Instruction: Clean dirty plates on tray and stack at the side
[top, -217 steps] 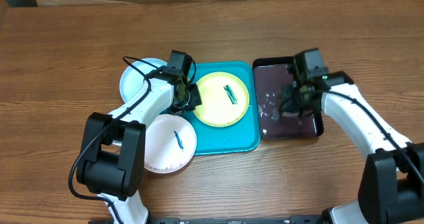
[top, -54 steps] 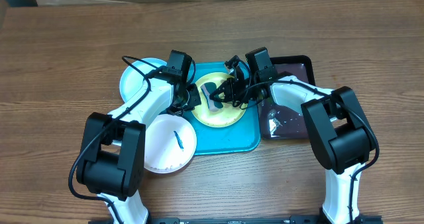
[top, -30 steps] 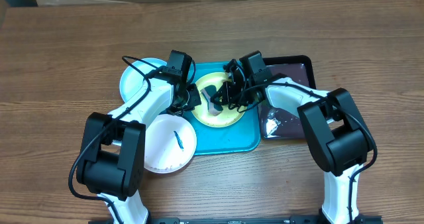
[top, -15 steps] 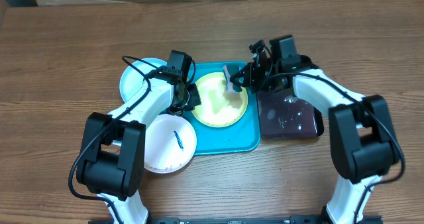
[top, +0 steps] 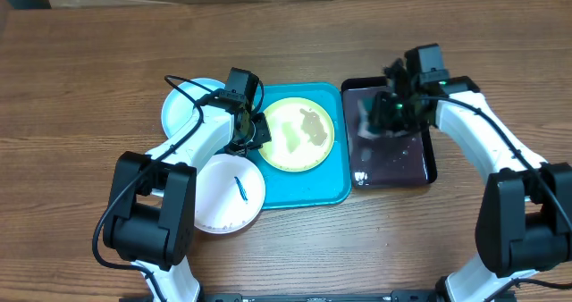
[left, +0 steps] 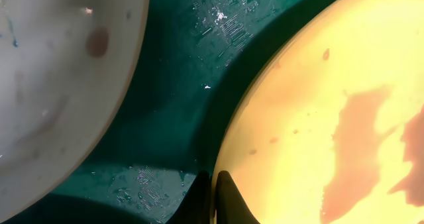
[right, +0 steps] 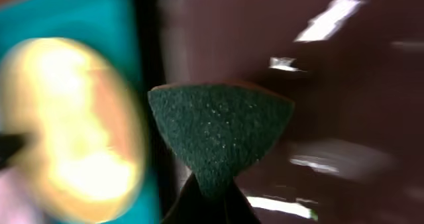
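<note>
On the outer side of the left tool [top: 251, 130], two plates lie partly off the tray [top: 304, 190] on the wooden surface [top: 89, 61]. The light blue plate [top: 181, 105] is just beside the tool's wrist, with a cable across it. The white plate [top: 223, 199] is nearer the arm's base and carries a dark teal smear [top: 239, 188].

The left tool is clamped thin on the near rim of the yellow-green plate [top: 299, 137], which sits flat in the tray between the two tools. The left wrist view shows both fingertips [left: 228, 197] pinched together at that edge. No teal mark shows on the plate, only a wet, brownish film, so I judge it to be wiped and ready to go to the side.

It looks like light, stiff plastic, so weight should be no problem. The wet face and thin lip are likely to be slippery, though. The rim is the only place to hold it, and a deeper bite over the lip would be safer than a tip pinch, keeping the plate level as it lifts.

The right tool [top: 380, 114] is closed on the green sponge [right: 218, 134] and hangs over the black tray [top: 398, 163], well apart from the plate. The blur hides whether the sponge touches the tray.
</note>
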Action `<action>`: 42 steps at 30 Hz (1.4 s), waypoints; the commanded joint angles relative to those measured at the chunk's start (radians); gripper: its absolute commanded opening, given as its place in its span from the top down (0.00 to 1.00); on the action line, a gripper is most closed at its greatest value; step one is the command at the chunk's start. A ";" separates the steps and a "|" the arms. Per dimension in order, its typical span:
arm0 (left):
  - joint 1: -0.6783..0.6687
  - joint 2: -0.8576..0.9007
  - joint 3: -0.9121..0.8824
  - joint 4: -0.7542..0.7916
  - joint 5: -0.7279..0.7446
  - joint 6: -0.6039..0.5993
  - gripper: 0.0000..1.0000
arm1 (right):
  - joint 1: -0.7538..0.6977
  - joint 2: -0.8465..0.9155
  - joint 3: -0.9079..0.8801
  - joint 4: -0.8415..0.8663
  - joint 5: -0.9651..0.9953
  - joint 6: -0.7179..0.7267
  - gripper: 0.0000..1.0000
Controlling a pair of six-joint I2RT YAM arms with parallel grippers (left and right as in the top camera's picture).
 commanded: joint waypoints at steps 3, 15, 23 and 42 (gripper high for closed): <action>0.009 0.026 -0.006 -0.005 -0.033 0.004 0.96 | 0.013 -0.012 0.000 -0.027 0.300 -0.047 0.96; 0.009 0.026 -0.006 -0.003 -0.033 0.005 0.96 | 0.014 -0.012 -0.001 -0.043 0.311 -0.047 0.96; 0.009 0.026 -0.006 -0.003 -0.033 0.005 0.96 | 0.014 -0.010 -0.040 -0.026 0.304 -0.047 0.96; 0.009 0.042 -0.006 0.005 -0.033 0.004 0.72 | -0.050 -0.010 0.155 -0.135 0.251 -0.037 0.32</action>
